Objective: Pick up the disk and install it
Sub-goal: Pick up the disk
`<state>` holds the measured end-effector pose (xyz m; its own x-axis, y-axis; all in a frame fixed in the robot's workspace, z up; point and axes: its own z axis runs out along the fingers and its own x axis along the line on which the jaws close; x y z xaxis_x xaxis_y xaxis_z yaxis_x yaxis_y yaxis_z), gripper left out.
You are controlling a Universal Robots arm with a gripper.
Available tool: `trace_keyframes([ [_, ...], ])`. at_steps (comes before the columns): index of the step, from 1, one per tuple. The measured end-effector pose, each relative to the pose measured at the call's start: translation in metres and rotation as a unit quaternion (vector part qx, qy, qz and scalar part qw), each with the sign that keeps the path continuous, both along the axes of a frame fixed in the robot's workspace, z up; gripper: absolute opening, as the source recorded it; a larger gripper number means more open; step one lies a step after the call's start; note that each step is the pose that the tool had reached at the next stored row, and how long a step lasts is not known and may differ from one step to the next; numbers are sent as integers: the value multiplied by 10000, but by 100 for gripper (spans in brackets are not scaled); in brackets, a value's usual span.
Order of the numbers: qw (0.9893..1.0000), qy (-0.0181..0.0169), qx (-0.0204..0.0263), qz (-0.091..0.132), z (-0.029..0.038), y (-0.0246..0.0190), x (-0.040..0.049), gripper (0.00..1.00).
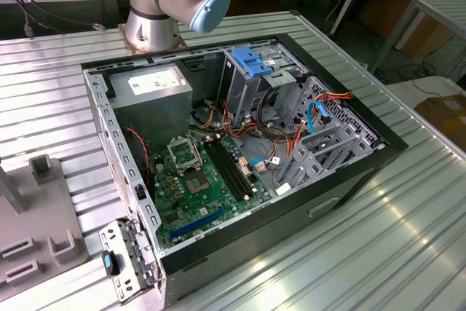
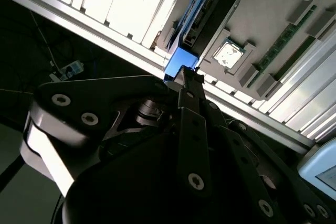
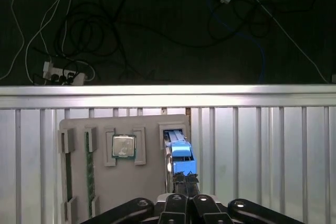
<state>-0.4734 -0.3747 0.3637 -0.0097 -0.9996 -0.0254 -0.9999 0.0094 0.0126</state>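
The disk stands on edge in a slot along one edge of the grey tray. The gripper is at its blue end tab; clamped or not, you cannot tell. Judge it stiff, dense and shock-sensitive, so pinch its flat faces.

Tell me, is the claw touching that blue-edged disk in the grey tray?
Cannot tell. In the first wrist view the gripper overlaps the blue end of the disk, hiding whether they meet or a gap remains.
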Motion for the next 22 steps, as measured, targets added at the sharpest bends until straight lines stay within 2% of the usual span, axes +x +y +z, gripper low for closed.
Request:
trace_keyframes([
  [7, 10000, 0, 0, 4, -12, 0, 2, 11],
  [13, 10000, 0, -1, 43, -107, 8, 18, 11],
  [16, 10000, 0, -1, 50, -114, 22, 22, 11],
  [17, 10000, 0, -1, 51, -114, 23, 22, 24],
  [18, 10000, 0, -1, 51, -114, 23, 22, 42],
  [19, 10000, 0, -2, 50, -114, 24, 22, 47],
  [20, 10000, 0, -1, 50, -114, 24, 22, 47],
  [21, 10000, 0, -1, 51, -115, 24, 22, 54],
  [22, 10000, 0, -1, 51, -153, 24, 23, 54],
])
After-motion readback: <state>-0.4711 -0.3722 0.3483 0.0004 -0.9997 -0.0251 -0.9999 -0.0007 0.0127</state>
